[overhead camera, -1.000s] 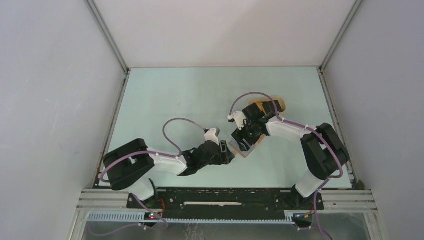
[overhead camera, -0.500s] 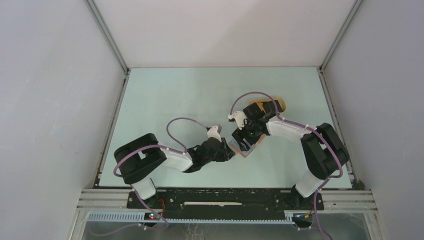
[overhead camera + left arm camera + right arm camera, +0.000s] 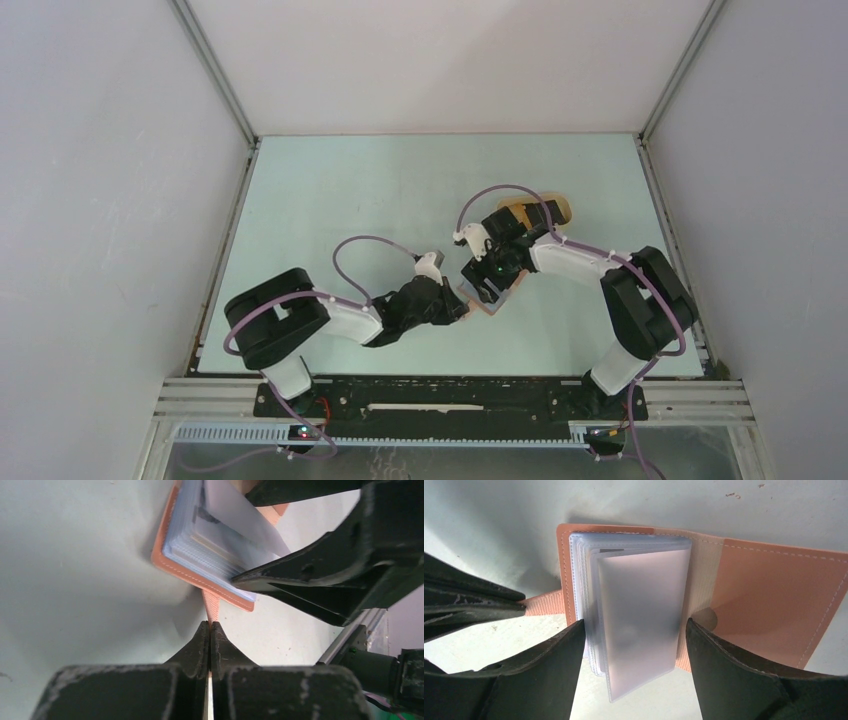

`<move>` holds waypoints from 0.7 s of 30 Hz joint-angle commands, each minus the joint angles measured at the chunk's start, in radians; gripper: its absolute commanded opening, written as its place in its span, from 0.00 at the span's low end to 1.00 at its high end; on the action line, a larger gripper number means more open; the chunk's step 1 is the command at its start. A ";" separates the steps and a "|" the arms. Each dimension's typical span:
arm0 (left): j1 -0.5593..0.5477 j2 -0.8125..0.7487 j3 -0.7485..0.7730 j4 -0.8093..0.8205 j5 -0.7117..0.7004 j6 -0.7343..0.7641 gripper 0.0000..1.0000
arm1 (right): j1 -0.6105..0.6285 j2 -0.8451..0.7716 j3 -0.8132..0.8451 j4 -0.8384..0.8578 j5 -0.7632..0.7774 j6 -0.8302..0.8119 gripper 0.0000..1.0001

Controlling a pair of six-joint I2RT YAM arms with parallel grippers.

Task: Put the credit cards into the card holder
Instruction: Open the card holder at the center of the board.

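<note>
The card holder (image 3: 774, 595) lies open on the table, orange-brown leather with a stack of clear plastic sleeves (image 3: 639, 605) standing up from it. My left gripper (image 3: 210, 625) is shut on its little strap tab (image 3: 212, 609), at the holder's near-left edge (image 3: 488, 303). My right gripper (image 3: 635, 630) hangs open right over the holder, one finger on each side of the sleeves, with the top sleeve lifted between them. In the top view the two grippers (image 3: 462, 308) (image 3: 490, 288) meet at the holder. The credit cards are in the oval tray.
A beige oval tray (image 3: 563, 207) sits behind the right arm, partly hidden by its wrist. The right gripper's black fingers (image 3: 320, 570) crowd the left wrist view. White walls enclose the pale green table (image 3: 330, 200) on three sides.
The left gripper's jaws have come together on the strap tab. The left arm pushed slightly toward the holder. The right gripper opened a little wider over the sleeves.
</note>
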 commanded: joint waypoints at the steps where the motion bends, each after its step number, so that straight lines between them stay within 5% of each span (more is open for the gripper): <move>1: 0.004 -0.060 -0.032 0.069 0.046 0.005 0.00 | 0.030 -0.019 0.015 0.043 0.095 -0.036 0.81; 21: 0.019 -0.113 -0.109 0.129 0.068 -0.008 0.00 | 0.075 -0.146 -0.033 0.128 0.237 -0.082 0.85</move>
